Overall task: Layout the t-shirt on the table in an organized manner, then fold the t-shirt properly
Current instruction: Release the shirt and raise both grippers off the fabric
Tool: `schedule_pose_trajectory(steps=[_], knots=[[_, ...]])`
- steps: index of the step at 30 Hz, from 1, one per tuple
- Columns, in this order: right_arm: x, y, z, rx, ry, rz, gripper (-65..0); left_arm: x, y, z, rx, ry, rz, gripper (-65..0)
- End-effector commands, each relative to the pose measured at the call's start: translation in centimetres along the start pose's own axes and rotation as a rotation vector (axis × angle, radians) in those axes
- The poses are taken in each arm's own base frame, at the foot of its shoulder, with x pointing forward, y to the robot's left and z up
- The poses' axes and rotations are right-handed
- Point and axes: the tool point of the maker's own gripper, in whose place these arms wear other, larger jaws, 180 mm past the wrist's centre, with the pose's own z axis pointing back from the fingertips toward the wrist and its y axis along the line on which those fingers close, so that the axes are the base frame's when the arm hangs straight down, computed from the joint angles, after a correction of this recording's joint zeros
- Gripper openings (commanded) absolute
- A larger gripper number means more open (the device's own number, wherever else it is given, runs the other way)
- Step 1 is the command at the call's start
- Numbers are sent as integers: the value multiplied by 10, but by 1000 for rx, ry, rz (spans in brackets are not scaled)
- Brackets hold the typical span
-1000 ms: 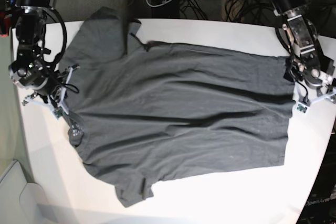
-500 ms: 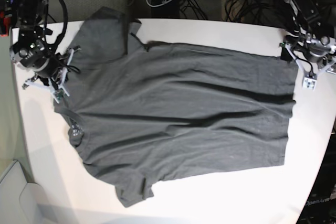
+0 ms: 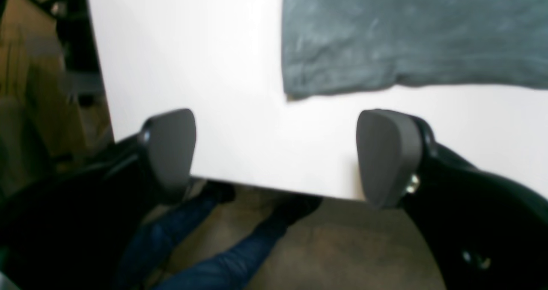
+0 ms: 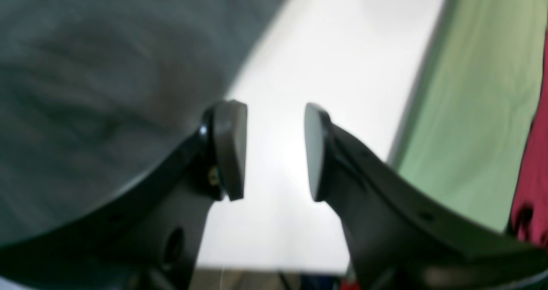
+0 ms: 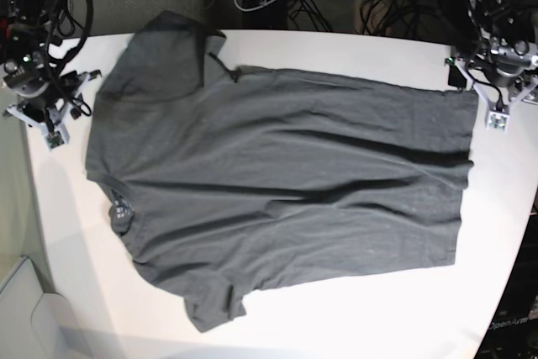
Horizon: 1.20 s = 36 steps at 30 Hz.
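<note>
The t-shirt [image 5: 277,191] lies spread nearly flat on the table [image 5: 378,308], apparently laid out, with folding not yet begun; the left gripper [image 3: 278,153] gapes wide and the right gripper [image 4: 274,148] stands part-open, both empty.

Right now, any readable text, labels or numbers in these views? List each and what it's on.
"OpenArm": faint grey lettering on a dark surface at the bottom right corner of the base view, past the table edge; the last letters are unclear.
Tag inside the t-shirt collar: too small to read.
Both wrist views: no text.
</note>
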Motion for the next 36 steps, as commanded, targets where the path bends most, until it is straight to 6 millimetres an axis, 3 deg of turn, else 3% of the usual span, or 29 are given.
schedule_pose_trajectory(steps=[1, 5, 20, 26, 36], knots=[[8, -11, 5, -31, -31, 4, -414, 16, 6, 7, 22, -59, -2, -79], [-6, -18, 14, -56, -9, -6, -413, 19, 1, 10, 18, -71, 7, -79], [-24, -23, 31, -98, 16, -33, -413, 22, -1, 7, 10, -77, 8, -79], [-34, -13, 31, -76, 35, -42, -412, 33, -6, 7, -25, -124, 36, -79], [-36, -5, 29, -63, 37, -64, -412, 26, -4, 1, -31, -100, 38, -79]])
